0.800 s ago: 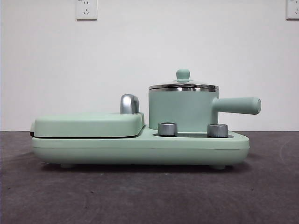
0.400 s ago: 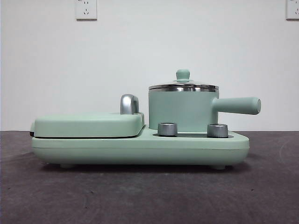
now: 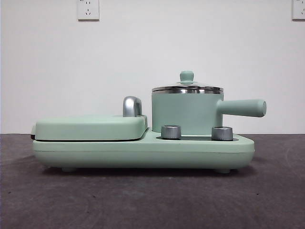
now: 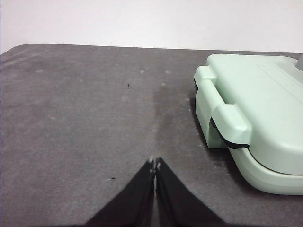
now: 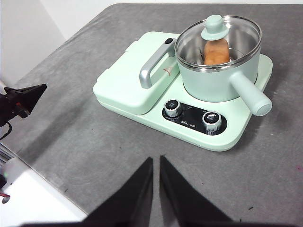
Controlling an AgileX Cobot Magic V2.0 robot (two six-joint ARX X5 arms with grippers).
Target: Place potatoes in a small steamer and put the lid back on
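Observation:
The mint-green small steamer (image 3: 183, 112) stands on the right side of the cooker base (image 3: 143, 153), its straight handle (image 3: 243, 108) pointing right. The glass lid (image 3: 187, 88) with its green knob rests on the steel rim. Through the glass, the right wrist view shows the orange-brown potato (image 5: 216, 51) inside the steamer (image 5: 213, 82). My right gripper (image 5: 156, 161) hangs shut and empty over the table, well in front of the cooker. My left gripper (image 4: 155, 163) is shut and empty over bare table beside the griddle end (image 4: 255, 113).
A flat mint-green griddle cover (image 3: 90, 128) with a chrome handle (image 3: 131, 106) fills the base's left half. Two steel dials (image 3: 171, 131) (image 3: 222, 133) sit in front of the steamer. Dark grey tabletop (image 3: 152, 200) surrounds the cooker. The table edge (image 5: 42, 175) runs near the right wrist.

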